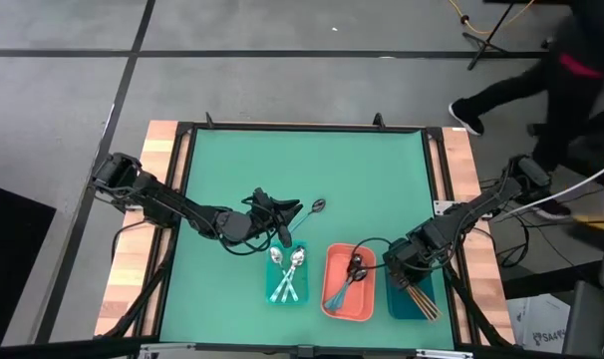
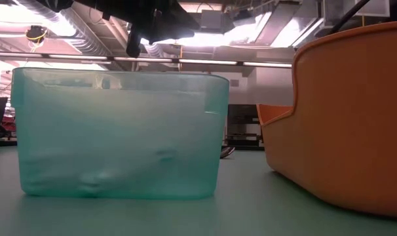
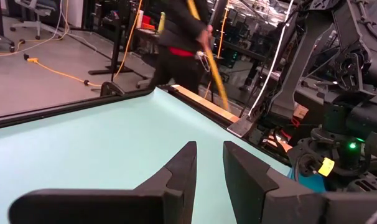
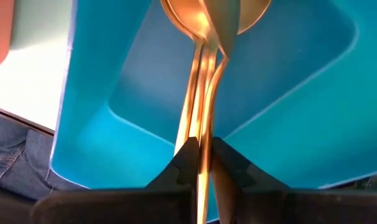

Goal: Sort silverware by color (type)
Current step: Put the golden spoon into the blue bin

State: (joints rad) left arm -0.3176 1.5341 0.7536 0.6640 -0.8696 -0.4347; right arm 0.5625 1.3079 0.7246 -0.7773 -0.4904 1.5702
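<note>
Three trays [image 1: 347, 304] on green table [image 1: 242, 170], person [image 1: 541, 85] behind

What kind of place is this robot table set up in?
Probably a robotics lab or workshop. Exposed ceiling ducts run overhead in the low view, a yellow cable trails across the bare floor beside stands and equipment racks, and a person walks past the green table.

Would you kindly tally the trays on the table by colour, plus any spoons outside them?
Teal tray: 1
Coral tray: 1
Dark blue tray: 1
Spoon outside the trays: 1
Total: 4
</note>
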